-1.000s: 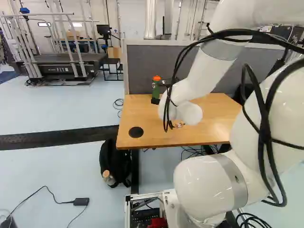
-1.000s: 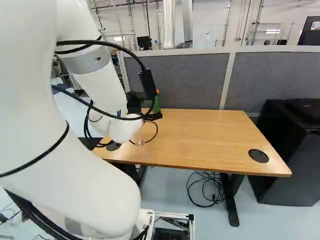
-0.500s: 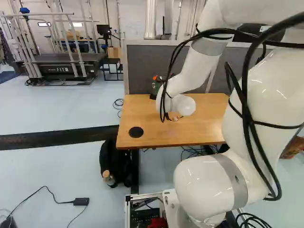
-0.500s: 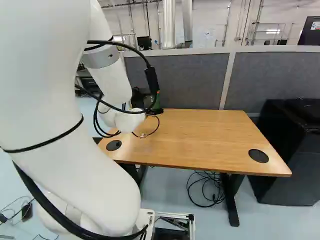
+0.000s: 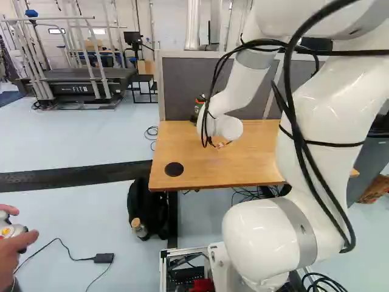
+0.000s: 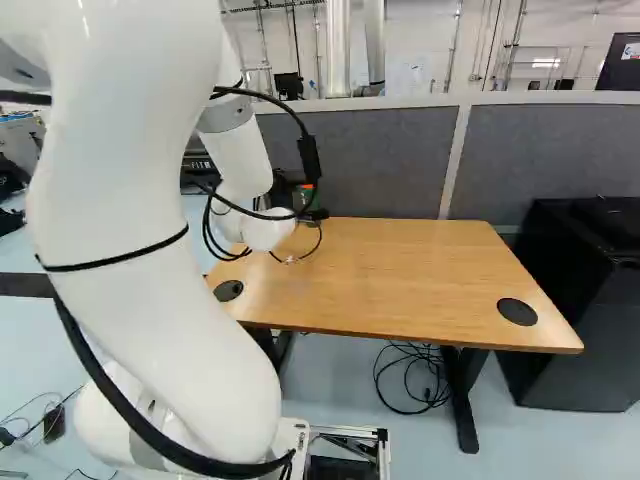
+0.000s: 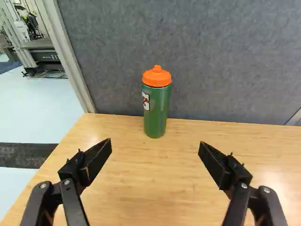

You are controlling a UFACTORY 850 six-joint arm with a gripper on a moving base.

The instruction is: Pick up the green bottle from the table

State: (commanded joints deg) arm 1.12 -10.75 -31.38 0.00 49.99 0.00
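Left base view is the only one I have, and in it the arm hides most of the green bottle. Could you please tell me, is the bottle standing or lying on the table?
Observer: The green squeeze bottle stands upright on the wooden table; the wrist view shows it whole, down to its base.
Operator: Thank you. And is something gripped already? From my side I cannot see this.
Observer: No, the claw is open and holds nothing; in the wrist view the bottle is ahead of it.
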